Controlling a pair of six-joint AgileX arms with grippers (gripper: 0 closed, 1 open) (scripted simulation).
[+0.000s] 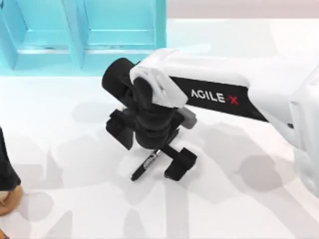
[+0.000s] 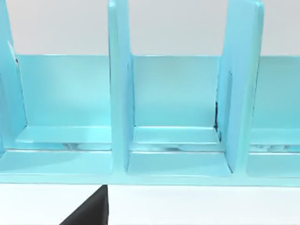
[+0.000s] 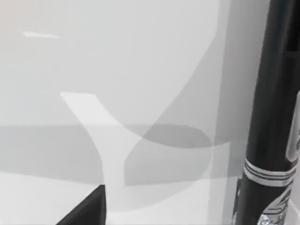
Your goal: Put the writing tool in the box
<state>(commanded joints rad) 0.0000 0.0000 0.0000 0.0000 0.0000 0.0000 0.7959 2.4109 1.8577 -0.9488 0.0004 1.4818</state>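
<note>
The writing tool (image 1: 145, 166) is a slim black marker with a pale label band, lying slantwise on the white table near the middle. My right gripper (image 1: 149, 147) points down over its upper end, open, with one black finger on each side of it. In the right wrist view the marker (image 3: 267, 117) runs close along one side, and one fingertip (image 3: 86, 211) shows in the corner. The box (image 1: 75, 45) is turquoise with upright dividers and stands at the back left. The left wrist view faces its compartments (image 2: 173, 136).
My left arm (image 1: 6, 164) is parked at the table's left edge, its finger (image 2: 89, 211) off to one side in its wrist view. An orange-ended object (image 1: 9, 200) sits below it. My white right arm (image 1: 239, 94) crosses from the right.
</note>
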